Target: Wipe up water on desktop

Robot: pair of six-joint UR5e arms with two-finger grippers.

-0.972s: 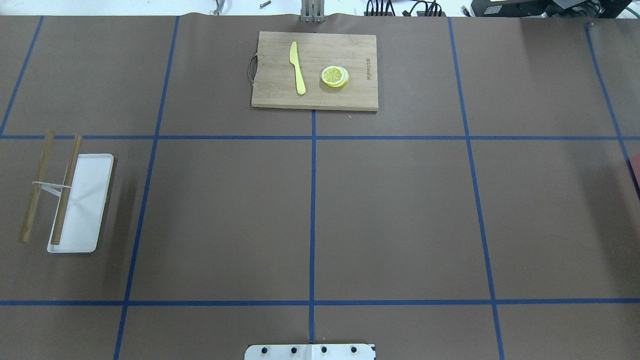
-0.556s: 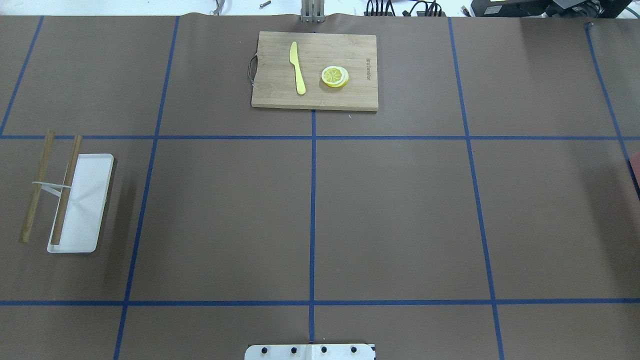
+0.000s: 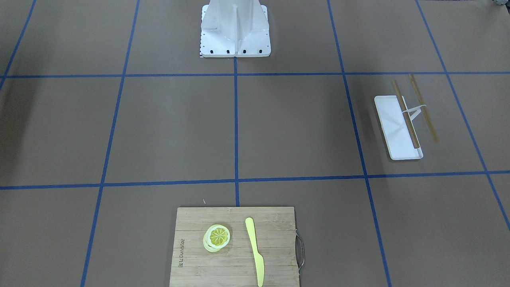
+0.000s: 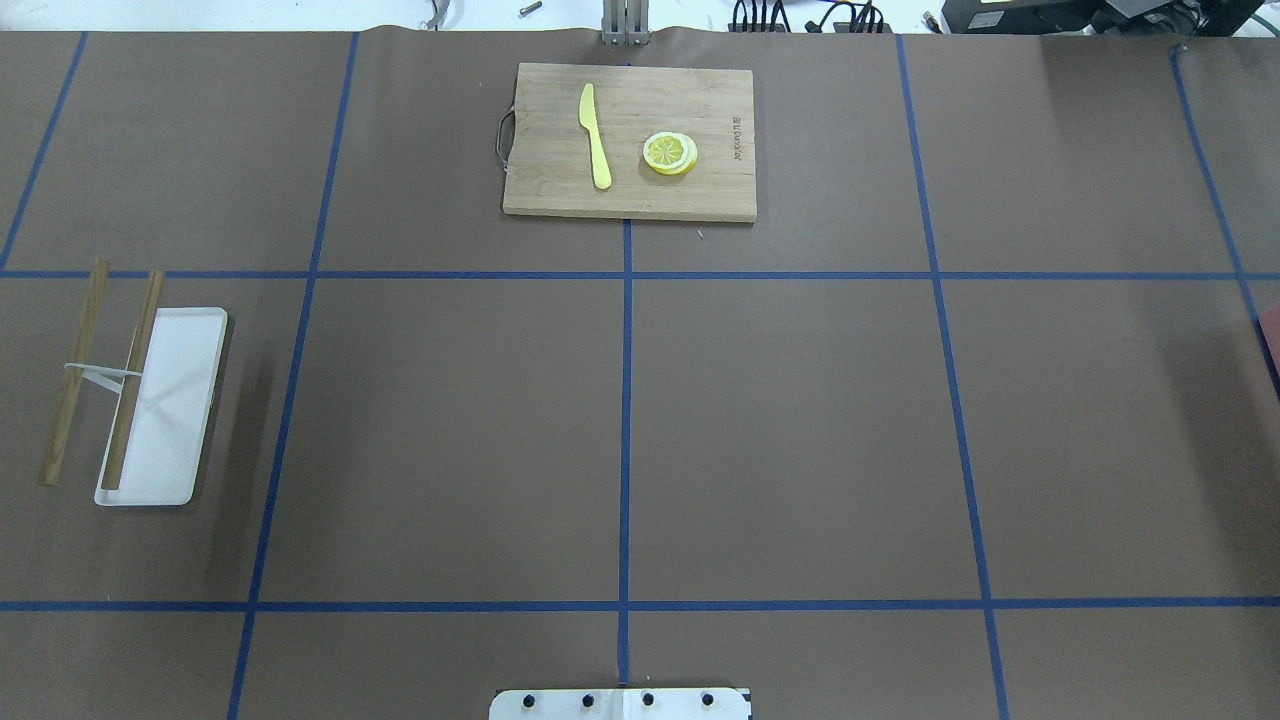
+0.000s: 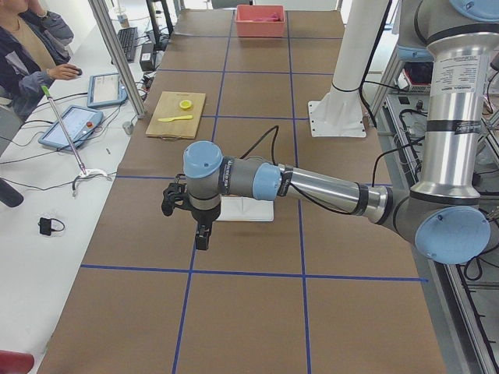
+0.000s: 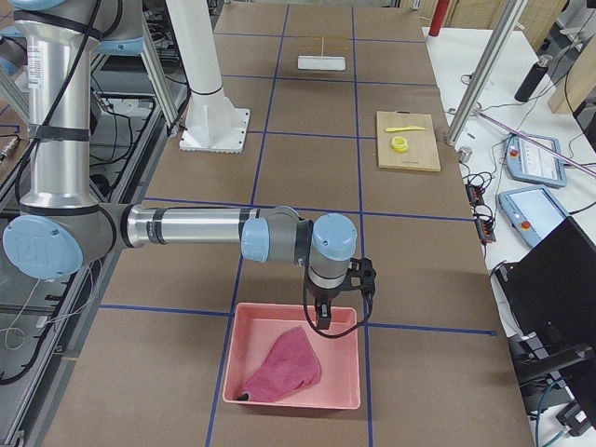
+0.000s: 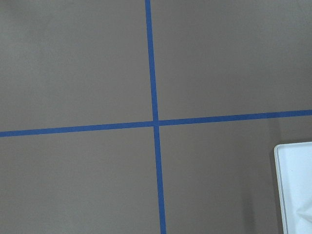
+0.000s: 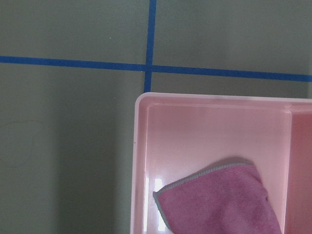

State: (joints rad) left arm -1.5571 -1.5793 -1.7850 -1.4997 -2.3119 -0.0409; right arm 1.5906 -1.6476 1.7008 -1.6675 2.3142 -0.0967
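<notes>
The desktop (image 4: 800,440) is a matte brown surface crossed by blue tape lines; I see no plain water on it. A pink cloth (image 6: 284,368) lies crumpled in a pink tray (image 6: 345,396) at the robot's right end, and it also shows in the right wrist view (image 8: 219,200). My right gripper (image 6: 324,318) hangs over the tray's far edge, above the cloth. My left gripper (image 5: 201,238) hangs over the desktop beside a white tray (image 5: 245,209). I cannot tell whether either gripper is open or shut. Neither shows in the overhead or wrist views.
A bamboo cutting board (image 4: 560,190) at the far middle carries a yellow knife (image 4: 596,140) and lemon slices (image 4: 669,153). The white tray (image 4: 170,420) bears two wooden sticks (image 4: 70,380). The robot's white base (image 3: 235,32) stands mid-table. An operator (image 5: 31,54) sits beside the table.
</notes>
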